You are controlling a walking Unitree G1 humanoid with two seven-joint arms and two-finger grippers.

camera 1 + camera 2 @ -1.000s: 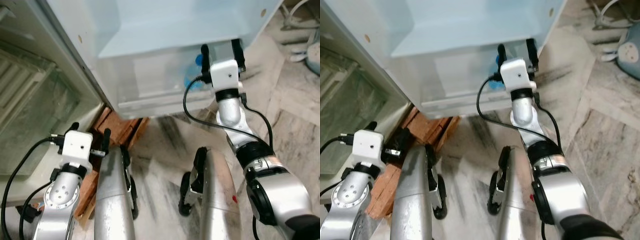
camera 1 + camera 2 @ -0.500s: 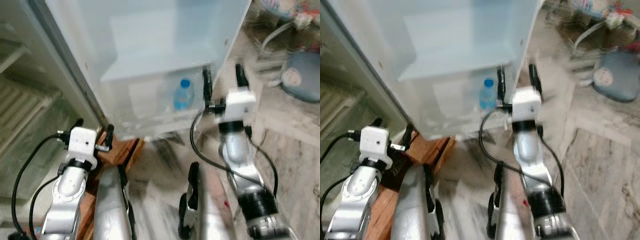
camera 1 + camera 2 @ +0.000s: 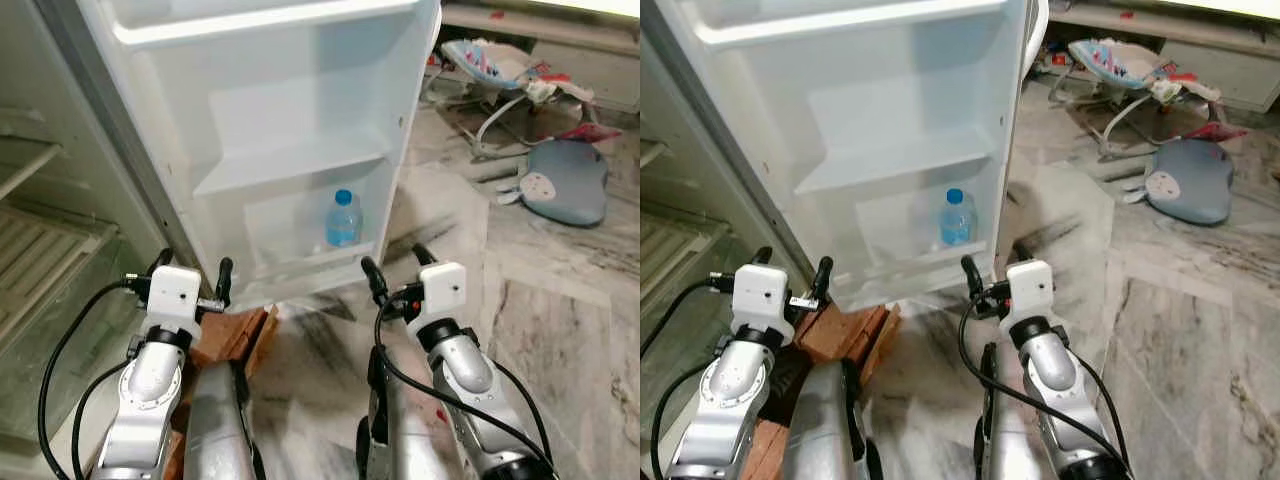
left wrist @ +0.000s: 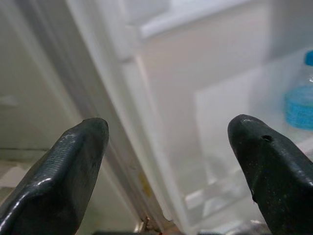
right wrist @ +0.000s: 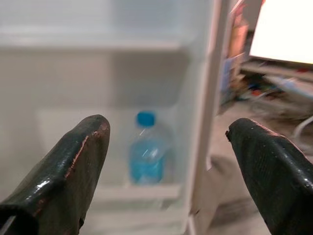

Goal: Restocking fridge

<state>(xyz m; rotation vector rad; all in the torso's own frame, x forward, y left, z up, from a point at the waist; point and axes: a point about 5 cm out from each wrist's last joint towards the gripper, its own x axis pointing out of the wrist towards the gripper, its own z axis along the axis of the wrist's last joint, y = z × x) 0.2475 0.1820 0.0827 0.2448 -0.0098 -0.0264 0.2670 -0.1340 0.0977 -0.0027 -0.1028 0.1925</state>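
Down at the bottom of the head view both arms are raised in front of the robot, and neither carries anything: the left claw [image 3: 190, 277] sits at lower left with its two black fingers spread wide, and the right claw [image 3: 393, 271] at lower centre is just as wide apart, nothing between the fingers. Under the left arm there is a stack of reddish bricks [image 3: 232, 336] on the marble floor [image 3: 560, 300], tucked against the foot of the fridge door. Just beyond the claws stands the open fridge door [image 3: 270, 120], taking up the upper middle of the frame, with its white shelves mostly bare. In the lowest door bin [image 3: 300, 232], a little right of centre, a water bottle [image 3: 342, 219] with a blue cap and blue label stands upright; the right wrist view looks straight at it between the parted fingers, well apart from them. To the far left the fridge's inner shelves [image 3: 40, 250] show dimly. Off in the upper right lie a baby bouncer [image 3: 490, 70] and a grey-blue cushion [image 3: 568, 180] on the floor. To my eye one bottle is placed and the hands are free, so the step in hand is the gap between items; the next move would call for turning away to fetch another item, wherever the stock is kept, which I cannot see from here.
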